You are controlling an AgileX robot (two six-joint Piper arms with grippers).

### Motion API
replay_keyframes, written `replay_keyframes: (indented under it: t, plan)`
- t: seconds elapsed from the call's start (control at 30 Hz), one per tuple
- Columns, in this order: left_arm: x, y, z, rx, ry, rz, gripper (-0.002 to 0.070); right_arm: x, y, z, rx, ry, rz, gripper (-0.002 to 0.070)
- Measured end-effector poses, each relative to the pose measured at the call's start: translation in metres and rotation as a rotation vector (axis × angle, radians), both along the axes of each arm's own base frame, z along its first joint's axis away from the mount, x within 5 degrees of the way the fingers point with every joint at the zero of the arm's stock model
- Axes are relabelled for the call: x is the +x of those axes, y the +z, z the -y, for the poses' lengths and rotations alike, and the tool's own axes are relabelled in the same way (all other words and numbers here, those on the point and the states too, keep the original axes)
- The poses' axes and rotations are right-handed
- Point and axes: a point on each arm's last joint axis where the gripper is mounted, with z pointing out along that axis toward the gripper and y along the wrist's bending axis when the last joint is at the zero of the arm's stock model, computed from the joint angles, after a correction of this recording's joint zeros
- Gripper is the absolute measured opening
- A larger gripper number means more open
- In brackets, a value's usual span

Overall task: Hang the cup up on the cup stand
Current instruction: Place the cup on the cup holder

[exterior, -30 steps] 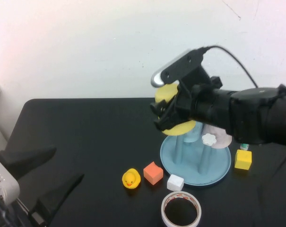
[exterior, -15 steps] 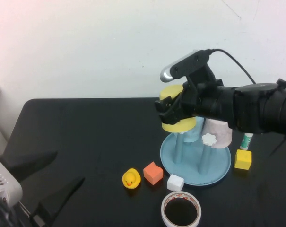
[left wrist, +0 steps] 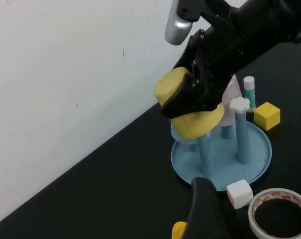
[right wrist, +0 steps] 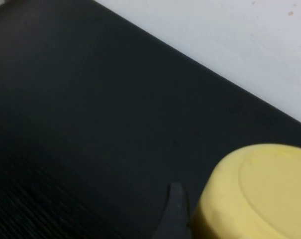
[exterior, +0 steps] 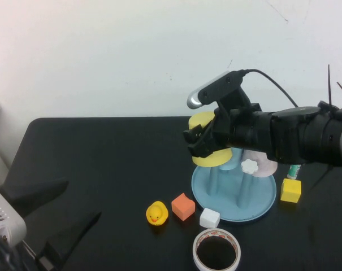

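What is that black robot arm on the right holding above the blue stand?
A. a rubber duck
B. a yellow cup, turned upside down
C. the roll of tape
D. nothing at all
B. The right gripper is shut on the yellow cup, mouth down over a post of the cup stand; the duck and tape roll lie on the table, and the left gripper sits open, low near the camera.

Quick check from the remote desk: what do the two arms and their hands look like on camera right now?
Right arm: matte black, bulky, a silver-tipped black camera mounted above its black right hand, with a thin black cable arching back. Left hand: black wedge-shaped fingers low at the near left corner, beside a grey vented housing.
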Motion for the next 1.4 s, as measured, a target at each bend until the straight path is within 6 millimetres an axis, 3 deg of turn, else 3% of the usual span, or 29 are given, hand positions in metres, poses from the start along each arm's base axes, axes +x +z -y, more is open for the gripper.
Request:
replay_keyframes:
  t: [0.67, 0.97, 1.4]
  plan:
    - [0.000, 0.000, 0.000, 0.013, -0.003, 0.011, 0.0414, 0.003, -0.005, 0.003, -0.027, -0.030, -0.002, 0.0589]
    - [-0.001, -0.004, 0.000, 0.041, -0.009, -0.024, 0.0414, 0.012, -0.005, 0.019, 0.022, -0.097, -0.030, 0.0609]
    - [-0.003, -0.009, -0.001, 0.050, -0.007, -0.088, 0.0414, 0.006, -0.010, 0.016, 0.058, -0.043, -0.064, 0.0613]
